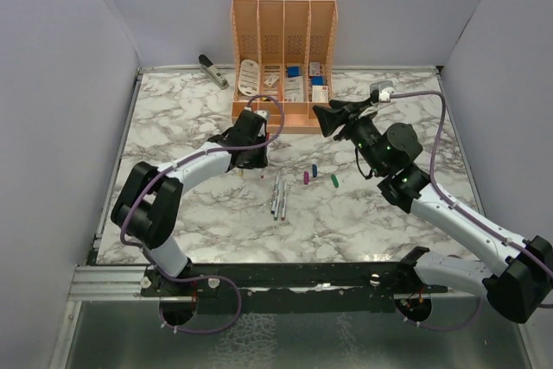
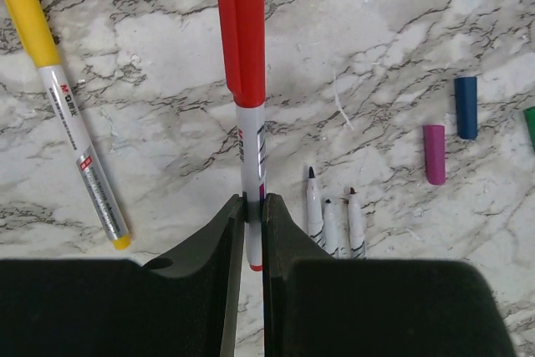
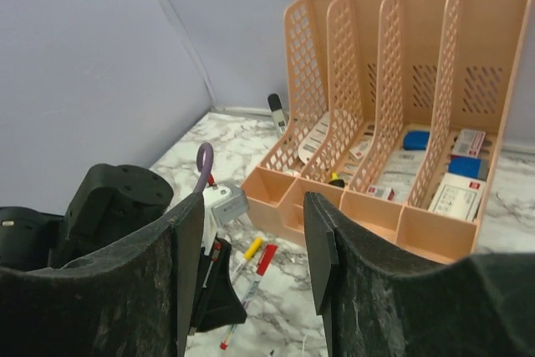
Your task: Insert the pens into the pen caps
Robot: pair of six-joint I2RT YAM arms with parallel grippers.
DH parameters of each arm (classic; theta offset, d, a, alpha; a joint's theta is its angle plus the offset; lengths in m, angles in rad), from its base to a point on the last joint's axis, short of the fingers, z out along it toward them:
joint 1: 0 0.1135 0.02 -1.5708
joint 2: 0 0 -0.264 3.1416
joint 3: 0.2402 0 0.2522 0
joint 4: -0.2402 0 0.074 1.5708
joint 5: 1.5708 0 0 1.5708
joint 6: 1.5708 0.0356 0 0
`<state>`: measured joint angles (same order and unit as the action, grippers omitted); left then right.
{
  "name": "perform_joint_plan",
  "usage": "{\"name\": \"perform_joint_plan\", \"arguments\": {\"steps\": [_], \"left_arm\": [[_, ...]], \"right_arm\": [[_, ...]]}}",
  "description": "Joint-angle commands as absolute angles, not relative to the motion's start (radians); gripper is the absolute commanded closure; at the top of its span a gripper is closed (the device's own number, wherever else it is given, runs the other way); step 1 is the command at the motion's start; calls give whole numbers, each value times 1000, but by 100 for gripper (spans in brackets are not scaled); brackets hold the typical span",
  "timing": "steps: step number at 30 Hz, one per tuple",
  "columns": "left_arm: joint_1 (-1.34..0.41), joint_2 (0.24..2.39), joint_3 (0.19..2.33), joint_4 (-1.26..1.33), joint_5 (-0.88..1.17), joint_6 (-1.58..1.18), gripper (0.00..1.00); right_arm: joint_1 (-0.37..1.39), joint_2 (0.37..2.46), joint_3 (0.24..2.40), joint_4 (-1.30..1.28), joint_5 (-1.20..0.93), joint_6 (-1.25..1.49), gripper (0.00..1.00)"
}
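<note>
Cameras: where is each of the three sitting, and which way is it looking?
Top: high behind the robot, looking down on the table; left arm and right arm show.
Left wrist: on the left arm, looking down past the left gripper, shut on a red-capped pen.
Right wrist: on the right arm, looking level at the organiser through the open right gripper.
Shared: top and left wrist both show the purple cap.

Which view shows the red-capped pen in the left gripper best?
Left wrist: the red-capped pen stands mid-frame, cap and printed barrel clear, clamped in the left gripper. Right wrist shows it small and far, beside a yellow-capped pen. In top external it is too small to make out.
</note>
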<state>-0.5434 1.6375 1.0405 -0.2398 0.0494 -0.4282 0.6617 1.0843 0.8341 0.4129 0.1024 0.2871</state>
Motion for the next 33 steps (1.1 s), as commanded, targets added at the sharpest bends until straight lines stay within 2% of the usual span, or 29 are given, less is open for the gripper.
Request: {"name": "perform_joint_plan", "arguments": {"steps": [1, 20, 33], "left_arm": [[-540, 1660, 1098, -317, -44, -448, 100], [-505, 1850, 1229, -474, -267, -454, 100], [-499, 1873, 1246, -479, -235, -456, 98]], "right_arm": [[664, 1046, 807, 300, 165, 301, 49], [663, 1020, 761, 215, 142, 372, 50], [664, 1010, 754, 218, 134, 366, 57]]}}
